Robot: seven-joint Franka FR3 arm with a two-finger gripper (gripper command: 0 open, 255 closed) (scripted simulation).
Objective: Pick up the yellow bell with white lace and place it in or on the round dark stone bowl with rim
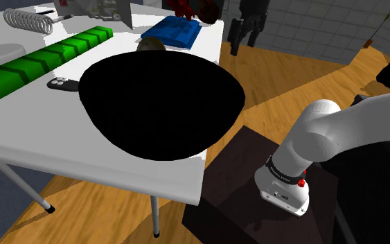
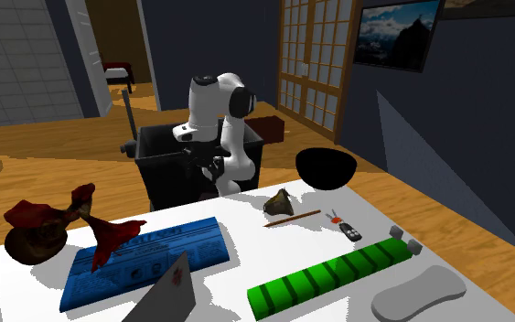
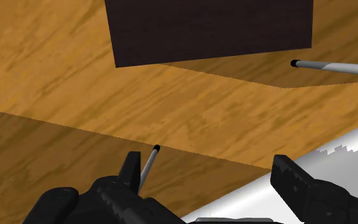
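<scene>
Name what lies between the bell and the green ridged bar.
A thin brown stick lies between bell and green ridged bar, in the second exterior view.

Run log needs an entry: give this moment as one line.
phase: pre-grasp | fingers: open, over floor | bell: on table near bowl

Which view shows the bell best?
The second exterior view: the bell sits unobstructed on the white table. In the shoulder view the black bowl hides most of it. The wrist view faces the wooden floor.

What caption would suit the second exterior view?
White arm behind a table bearing a black bowl, a bell and a green bar.
</scene>
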